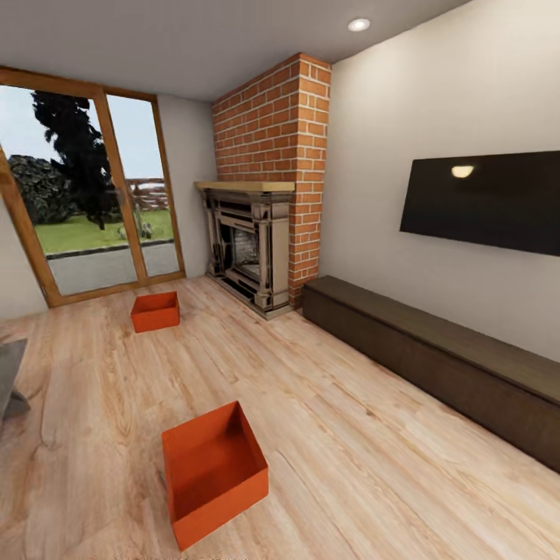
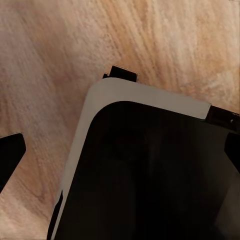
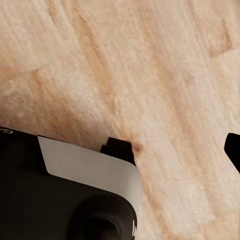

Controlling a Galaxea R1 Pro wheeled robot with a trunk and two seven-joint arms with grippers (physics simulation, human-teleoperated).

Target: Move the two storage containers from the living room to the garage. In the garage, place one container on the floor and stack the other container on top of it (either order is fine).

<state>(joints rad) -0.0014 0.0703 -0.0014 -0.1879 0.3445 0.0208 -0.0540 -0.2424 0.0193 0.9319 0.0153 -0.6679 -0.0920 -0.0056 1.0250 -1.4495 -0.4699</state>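
Two orange-red open-top storage containers sit on the light wood planks of the living room. The nearer container point(image 1: 214, 470) lies low in the head view, turned at an angle. The farther container point(image 1: 155, 311) rests close to the glass doors. In the left wrist view my left gripper point(image 2: 120, 155) is open over my own dark base point(image 2: 150, 190), with a dark fingertip point(image 2: 10, 160) at the frame's edge. My right gripper point(image 3: 120, 150) is likewise open above the planks, one fingertip point(image 3: 233, 150) showing. Neither holds anything.
A brick fireplace point(image 1: 250, 249) stands at the back. A long dark low cabinet point(image 1: 443, 365) runs along the right wall under a black screen point(image 1: 482, 198). Wood-framed glass doors point(image 1: 85, 202) fill the left wall. A grey table corner point(image 1: 9, 377) juts in at the left.
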